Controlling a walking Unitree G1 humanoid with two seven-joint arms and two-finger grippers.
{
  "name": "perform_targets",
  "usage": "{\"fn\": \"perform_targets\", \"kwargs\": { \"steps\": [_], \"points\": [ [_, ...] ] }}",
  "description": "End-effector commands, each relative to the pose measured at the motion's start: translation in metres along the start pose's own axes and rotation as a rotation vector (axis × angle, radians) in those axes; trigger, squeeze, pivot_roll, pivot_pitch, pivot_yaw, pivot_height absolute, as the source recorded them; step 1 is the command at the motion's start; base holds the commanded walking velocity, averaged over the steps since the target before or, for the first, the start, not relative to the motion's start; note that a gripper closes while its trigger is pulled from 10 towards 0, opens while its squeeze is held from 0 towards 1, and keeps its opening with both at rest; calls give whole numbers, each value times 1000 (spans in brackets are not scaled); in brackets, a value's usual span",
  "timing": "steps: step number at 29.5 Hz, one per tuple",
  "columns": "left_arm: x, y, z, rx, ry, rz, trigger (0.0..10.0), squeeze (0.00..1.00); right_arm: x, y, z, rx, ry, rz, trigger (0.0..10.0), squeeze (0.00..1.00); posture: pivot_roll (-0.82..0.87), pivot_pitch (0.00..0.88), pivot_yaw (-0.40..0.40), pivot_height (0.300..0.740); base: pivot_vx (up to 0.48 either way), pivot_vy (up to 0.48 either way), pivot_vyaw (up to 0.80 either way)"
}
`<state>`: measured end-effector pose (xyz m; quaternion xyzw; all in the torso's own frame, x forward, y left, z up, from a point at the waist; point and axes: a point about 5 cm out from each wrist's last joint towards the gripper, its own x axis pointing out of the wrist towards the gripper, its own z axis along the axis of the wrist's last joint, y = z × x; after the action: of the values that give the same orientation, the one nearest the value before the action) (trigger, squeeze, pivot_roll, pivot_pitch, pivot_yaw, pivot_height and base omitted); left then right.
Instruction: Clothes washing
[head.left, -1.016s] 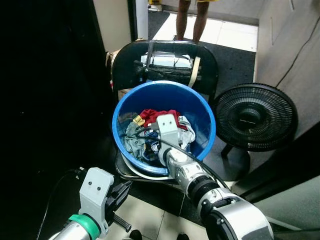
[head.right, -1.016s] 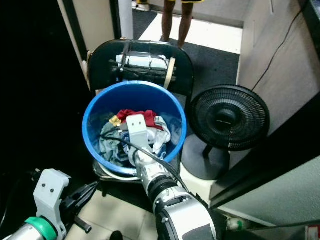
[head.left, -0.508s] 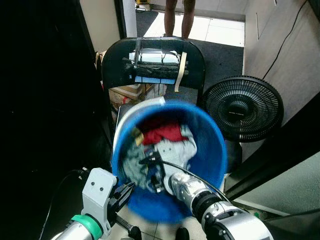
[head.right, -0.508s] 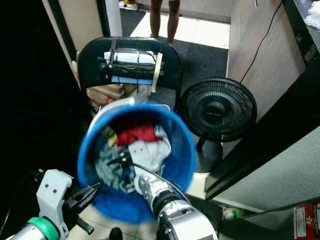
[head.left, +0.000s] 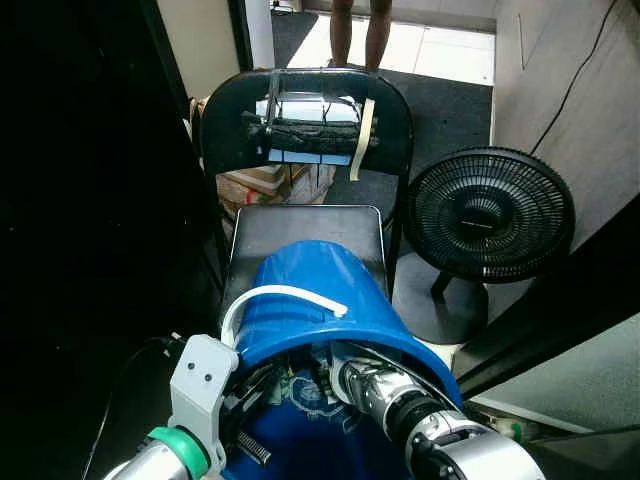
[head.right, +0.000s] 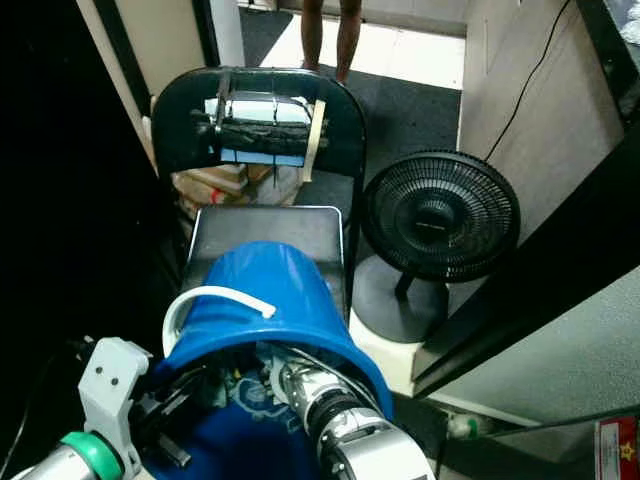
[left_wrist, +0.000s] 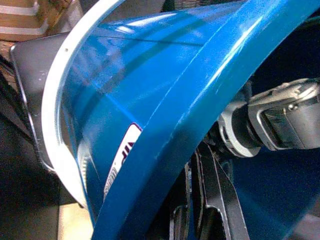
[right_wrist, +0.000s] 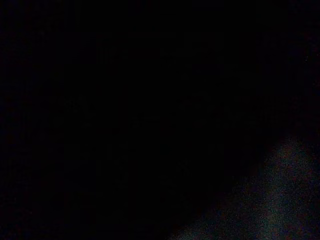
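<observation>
Blue bucket (head.left: 320, 300) tipped toward camera, lower centre, base still on the chair (head.left: 305, 232). Left wrist view shows the left gripper (left_wrist: 200, 200) at its rim; right gripper inside, grip probably unreadable, wrist view black.

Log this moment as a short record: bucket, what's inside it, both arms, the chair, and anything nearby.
bucket: round blue plastic bucket with a white handle, tipped mouth-first toward the robot, base still on the chair seat
contents: blue printed cloth visible inside the mouth
right arm: silver arm reaching into the bucket mouth; jaws hidden
left gripper: at the bucket's rim; open or shut unclear
chair: black chair with a taped bundle on its backrest
nearby: round black floor fan on the robot's right; a person's legs beyond the chair
</observation>
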<state>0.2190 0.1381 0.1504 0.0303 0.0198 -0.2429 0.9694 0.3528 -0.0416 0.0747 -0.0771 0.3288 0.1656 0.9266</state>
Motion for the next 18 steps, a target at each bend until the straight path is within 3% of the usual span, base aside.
{"fn": "perform_targets", "kwargs": {
  "steps": [1,9,13,15,17,18],
  "points": [
    [-3,0,-4,0,22,6,10000,0,1,12,-3,22,-5,38,0,0,121,378,87,740,0,0,0],
    [-2,1,-3,3,19,6,10000,0,0,15,7,35,-55,52,0,0,120,376,88,740,0,0,0],
    [-2,1,-3,7,17,10,10000,0,-3,14,26,89,-157,37,0,0,120,369,85,740,0,0,0],
    [-2,1,-3,7,17,10,10000,0,-3,14,26,89,-157,37,0,0,120,369,85,740,0,0,0],
    [-2,3,-3,11,14,17,10000,0,-11,10,61,225,-339,40,0,0,118,362,85,740,0,0,0],
    [-2,3,-3,11,14,17,10000,0,-11,10,61,225,-339,40,0,0,118,362,85,740,0,0,0]
  ]
}}
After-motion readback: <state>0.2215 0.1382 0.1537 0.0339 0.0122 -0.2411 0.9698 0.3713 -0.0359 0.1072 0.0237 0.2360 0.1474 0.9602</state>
